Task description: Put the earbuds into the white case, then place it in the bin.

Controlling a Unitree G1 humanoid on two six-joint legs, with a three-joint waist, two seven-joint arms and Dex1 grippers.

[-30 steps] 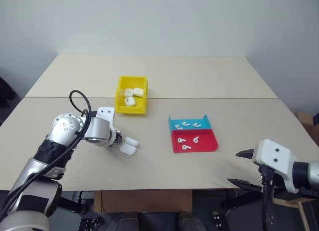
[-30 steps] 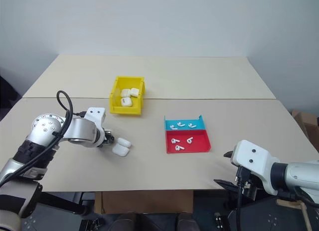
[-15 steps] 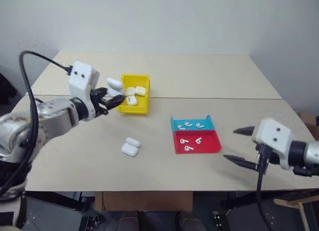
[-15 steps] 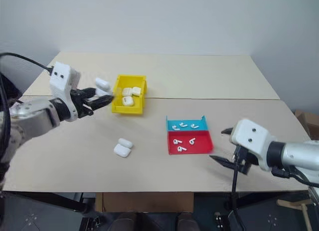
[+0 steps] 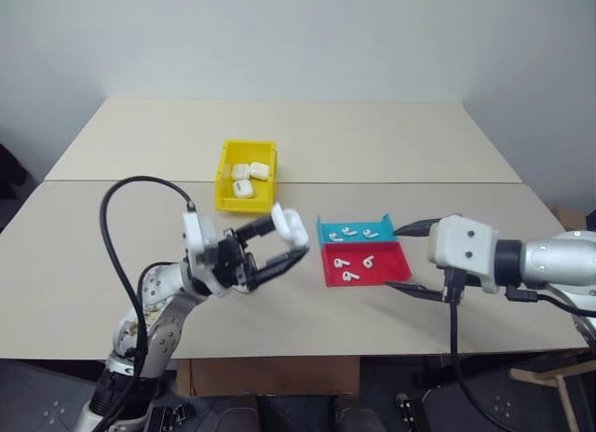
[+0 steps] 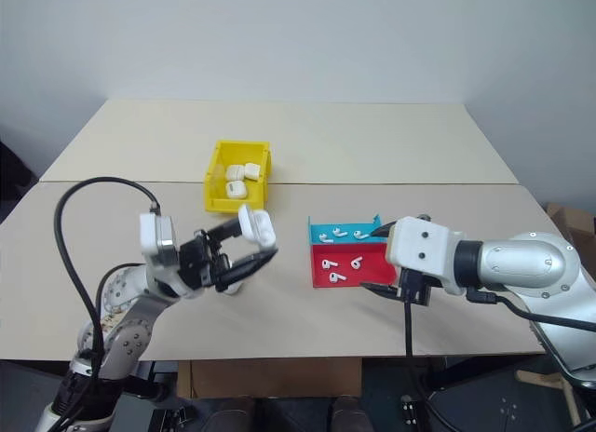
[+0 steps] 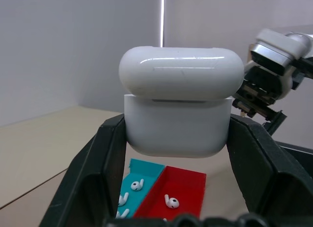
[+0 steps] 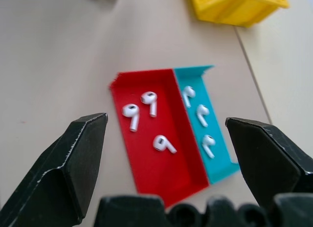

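My left gripper [image 5: 291,237] is shut on a white case [image 5: 291,227], held in the air over the table's middle and pointing to the right. In the left wrist view the case [image 7: 181,104] sits between both fingers with its lid up. Several earbuds [image 8: 149,99] lie in the red and teal tray [image 5: 399,267], some in each half. My right gripper [image 5: 398,258] hovers open at the tray's right side, nothing between its fingers. Further back, the yellow bin [image 5: 226,176] holds three white cases [image 5: 244,187].
The table seam [image 5: 419,183] runs across under the bin and behind the tray. Bare tabletop lies to the left of the bin and in front of the tray. The left arm's black cable [image 5: 112,255] loops above the near left part of the table.
The left gripper swung from beside the bin to the table's middle with the case and now points right. The right gripper moved left up to the tray, still open.
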